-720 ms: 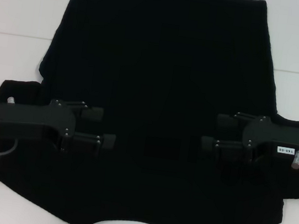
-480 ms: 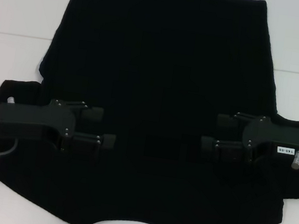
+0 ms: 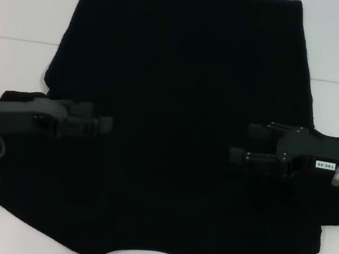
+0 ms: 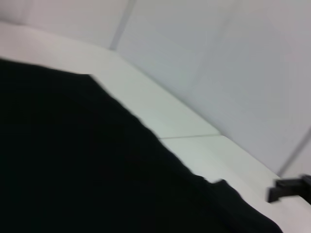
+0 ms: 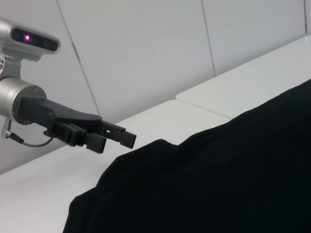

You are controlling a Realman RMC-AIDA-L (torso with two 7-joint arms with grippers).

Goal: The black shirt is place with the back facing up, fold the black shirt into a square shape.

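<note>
While its jaws sit parted at the frame's right, the right gripper (image 3: 242,145) hovers over the black shirt (image 3: 179,103). Left gripper (image 3: 104,123), mid-left, jaws open. Shirt's spread flat across the white bench (image 3: 21,11), filling the centre.

Both arms end in silver cylindrical wrists and black angular housings; the right pincer (image 3: 246,144) housing bears a white label.

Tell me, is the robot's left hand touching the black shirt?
Apart. The right wrist view shows the left hand in the air above the black shirt, with white table visible between them.
</note>
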